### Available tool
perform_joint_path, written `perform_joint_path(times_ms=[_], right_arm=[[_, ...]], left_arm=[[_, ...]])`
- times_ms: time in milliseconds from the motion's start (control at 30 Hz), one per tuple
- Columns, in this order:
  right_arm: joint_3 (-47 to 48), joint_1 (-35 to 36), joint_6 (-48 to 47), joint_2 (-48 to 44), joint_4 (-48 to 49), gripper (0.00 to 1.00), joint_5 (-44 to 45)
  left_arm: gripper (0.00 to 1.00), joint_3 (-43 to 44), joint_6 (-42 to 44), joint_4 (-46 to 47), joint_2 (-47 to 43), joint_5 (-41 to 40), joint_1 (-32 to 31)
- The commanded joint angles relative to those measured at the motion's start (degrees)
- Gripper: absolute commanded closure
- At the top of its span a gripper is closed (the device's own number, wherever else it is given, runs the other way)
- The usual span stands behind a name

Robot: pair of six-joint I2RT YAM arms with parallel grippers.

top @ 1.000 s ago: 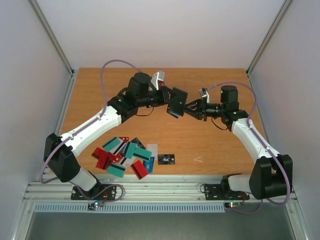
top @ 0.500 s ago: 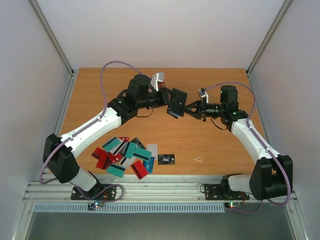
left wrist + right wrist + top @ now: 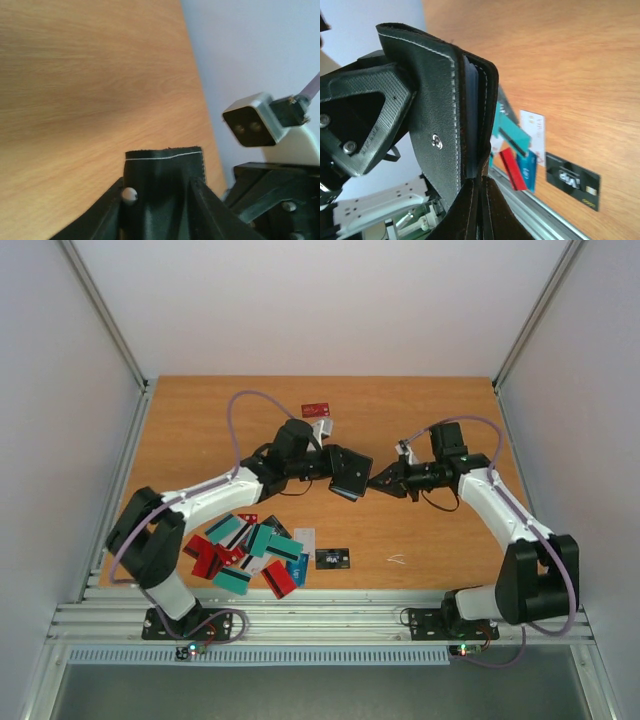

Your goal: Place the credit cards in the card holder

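Holder (image 3: 437, 90) looks light, floppy; my right gripper (image 3: 479, 210) pinches its flap edge at 6, left gripper (image 3: 159, 197) flanks it, grip unclear

The card holder (image 3: 437, 95) is showing black leather with pale stitching along its edges, a silver stud and a dull blue lining. The credit cards (image 3: 250, 552) at the near left are showing teal, red, blue and white, several carrying a dark stripe. To their right a black card (image 3: 333, 558) is bearing white print, and a lone far card (image 3: 316, 410) is showing red. The tabletop (image 3: 190, 430) is displaying orange-brown wood grain.
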Motion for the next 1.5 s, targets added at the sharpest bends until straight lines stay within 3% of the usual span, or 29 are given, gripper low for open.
perform_joint_path(times_ms=[0,233,400,500,667,933,1133,1467], right_arm=[[-1.20,0.47,-2.37,5.42,-0.10,0.99,3.61],[1.11,0.47,-8.41,14.31,-2.91,0.99,7.59],[1.11,0.46,-9.62,16.35,-3.71,0.99,8.33],[1.36,0.47,-10.60,16.95,-4.77,0.99,8.66],[2.40,0.47,-12.61,17.78,-7.78,0.99,11.15],[3.59,0.12,-17.21,17.17,-14.89,0.99,18.19],[3.24,-0.04,-18.63,17.85,-17.51,0.99,26.11],[-0.85,-0.04,-18.06,20.34,-15.00,0.99,30.44]], left_arm=[[0.60,-1.26,1.28,8.11,6.32,1.56,0.54],[0.32,-1.27,5.67,2.67,14.79,1.79,2.32],[0.18,-0.32,12.98,-7.84,15.81,-1.40,3.24],[0.16,0.25,14.99,-10.53,14.82,-1.32,3.11],[0.19,0.75,16.23,-12.81,13.43,-1.58,2.43],[0.42,3.78,19.76,-17.64,15.69,-2.66,0.92],[0.44,7.06,22.60,-23.80,15.77,-4.63,0.50],[0.49,10.47,23.34,-26.66,18.14,2.16,-0.01]])
